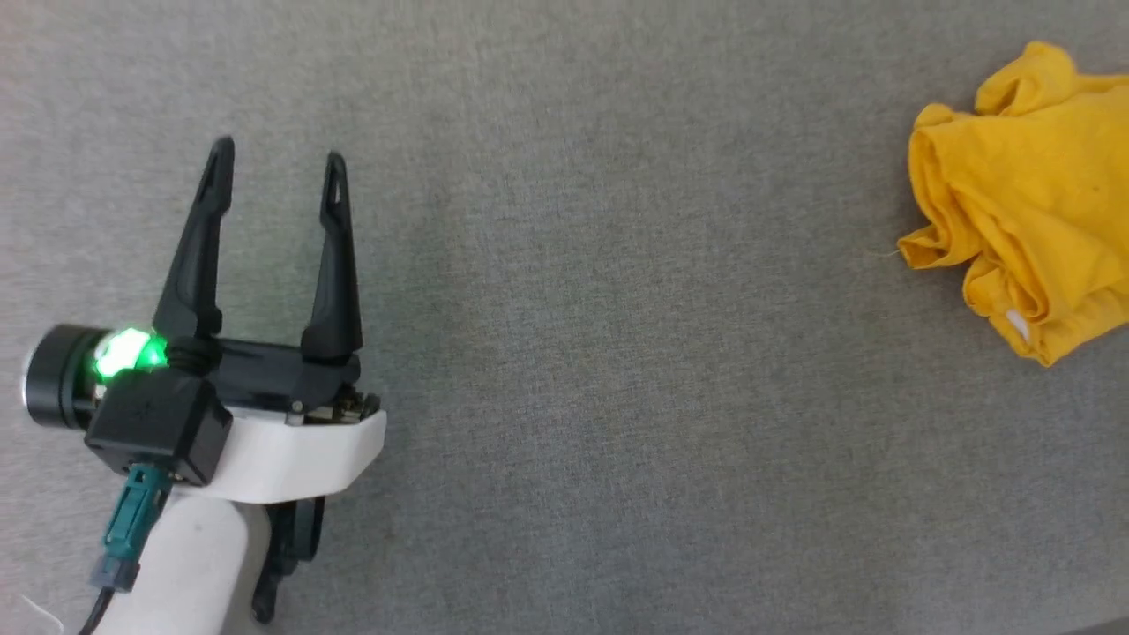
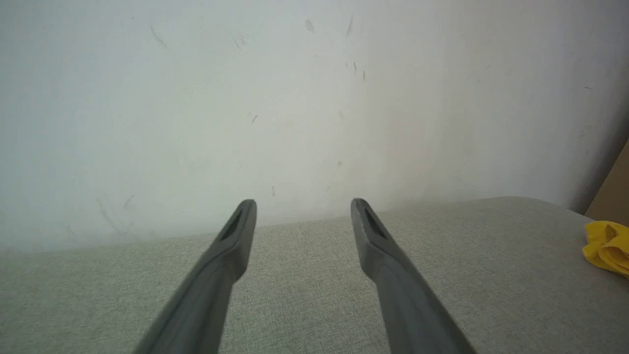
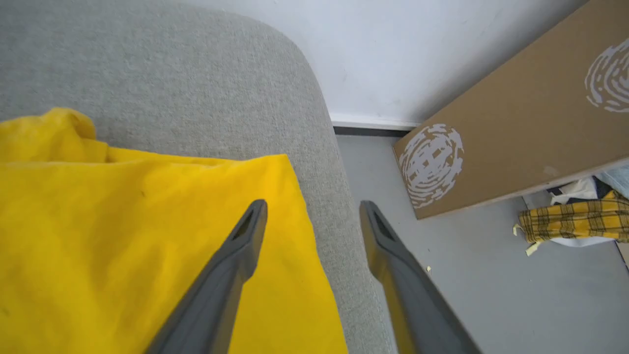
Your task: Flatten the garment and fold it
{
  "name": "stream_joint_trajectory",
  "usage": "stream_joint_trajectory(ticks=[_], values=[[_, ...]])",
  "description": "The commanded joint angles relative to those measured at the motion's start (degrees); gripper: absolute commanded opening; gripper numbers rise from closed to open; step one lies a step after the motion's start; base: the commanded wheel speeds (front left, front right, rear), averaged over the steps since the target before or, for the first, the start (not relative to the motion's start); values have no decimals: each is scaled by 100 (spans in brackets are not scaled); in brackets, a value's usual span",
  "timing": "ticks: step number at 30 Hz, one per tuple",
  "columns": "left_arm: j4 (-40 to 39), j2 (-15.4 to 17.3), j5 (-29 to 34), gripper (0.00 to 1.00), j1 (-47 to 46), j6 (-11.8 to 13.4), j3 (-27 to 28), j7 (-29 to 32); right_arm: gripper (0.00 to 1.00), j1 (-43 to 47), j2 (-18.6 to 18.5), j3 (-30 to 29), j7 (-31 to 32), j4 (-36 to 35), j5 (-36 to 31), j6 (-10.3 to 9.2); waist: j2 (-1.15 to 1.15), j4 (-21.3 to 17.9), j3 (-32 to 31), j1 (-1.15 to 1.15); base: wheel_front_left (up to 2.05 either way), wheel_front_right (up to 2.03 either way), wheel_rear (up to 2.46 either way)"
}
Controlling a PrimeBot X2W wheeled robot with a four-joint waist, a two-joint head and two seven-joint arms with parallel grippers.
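The garment (image 1: 1023, 198) is a bright yellow shirt lying crumpled at the right edge of the grey fabric surface (image 1: 582, 309); its printed side is hidden. A corner of the garment (image 2: 607, 248) pokes in at the right of the left wrist view. My left gripper (image 1: 275, 154) sits far to the left of it, open, with nothing between its fingers; seen from its own wrist, the left gripper (image 2: 303, 202) points at a white wall. My right gripper (image 3: 313, 204) is open just above the garment (image 3: 147, 236), straddling its right edge near the surface's rounded corner. It holds nothing.
Off the surface's right edge lies grey floor (image 3: 491, 275). A brown cardboard sheet (image 3: 516, 123) with white prints leans against the white wall (image 3: 393, 49). A plaid yellow cloth (image 3: 572, 221) lies on the floor beside it.
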Motion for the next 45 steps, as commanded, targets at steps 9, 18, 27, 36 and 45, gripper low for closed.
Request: stream_joint_trajectory(ticks=[9,18,27,36,45], values=[[103,-113,-196,100,581,123,140,-129,100,820,626,-310,-464,-1192,324,-6,0,206,-1103,0,0,0,0],[55,-197,-336,100,1015,222,333,-163,100,1580,1407,-341,-1223,-2687,181,-6,0,430,-1603,0,0,0,0],[260,-413,-400,100,1177,164,324,-176,100,2408,2194,-194,-1705,-3524,-351,-6,0,815,-1973,0,0,0,0],[546,-729,-283,100,1633,41,346,-178,100,3221,2666,-65,-2127,-3503,-933,-6,0,1013,-2388,0,0,0,0],[745,-1053,-111,100,2040,-196,468,-178,100,3823,2748,-28,-2409,-2996,-822,-6,0,1169,-2580,0,0,0,0]])
